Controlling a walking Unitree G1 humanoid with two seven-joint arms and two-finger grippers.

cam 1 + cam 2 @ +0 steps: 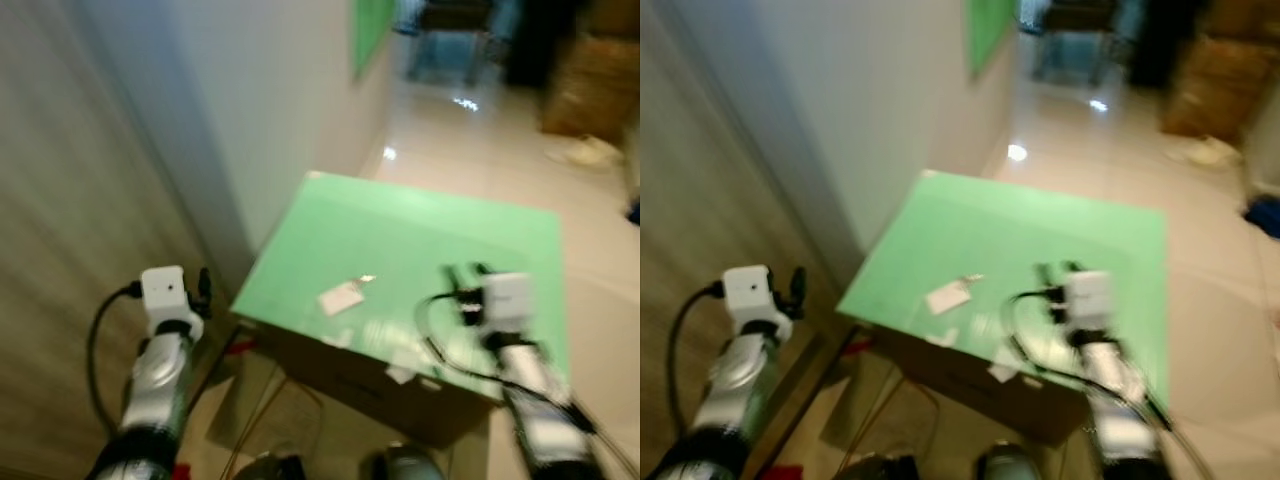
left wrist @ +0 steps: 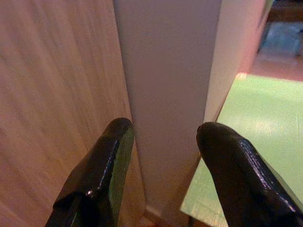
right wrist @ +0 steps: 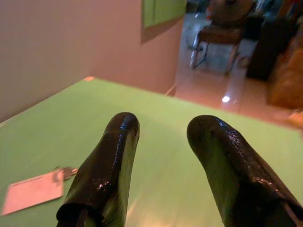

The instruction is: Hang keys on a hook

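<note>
The keys (image 1: pixel 363 279) lie on a green-topped box (image 1: pixel 450 225) with a white tag (image 1: pixel 340 298) attached; the tag (image 3: pixel 32 191) and keys (image 3: pixel 66 172) also appear in the right wrist view. My right gripper (image 1: pixel 462 272) hovers over the green top, to the right of the keys, open with nothing between its fingers (image 3: pixel 109 165). My left gripper (image 1: pixel 203 285) is raised beside the box near the wall corner, open and empty, fingers (image 2: pixel 102 165) pointing at a white wall edge (image 2: pixel 165 94).
A wooden panel (image 1: pixel 60 200) and white wall (image 1: pixel 270 100) stand on the left. A green board (image 1: pixel 372 30) hangs on the wall farther back. A chair (image 1: pixel 450 35) and cardboard boxes (image 1: pixel 590 80) stand down the tiled corridor. The picture is blurred.
</note>
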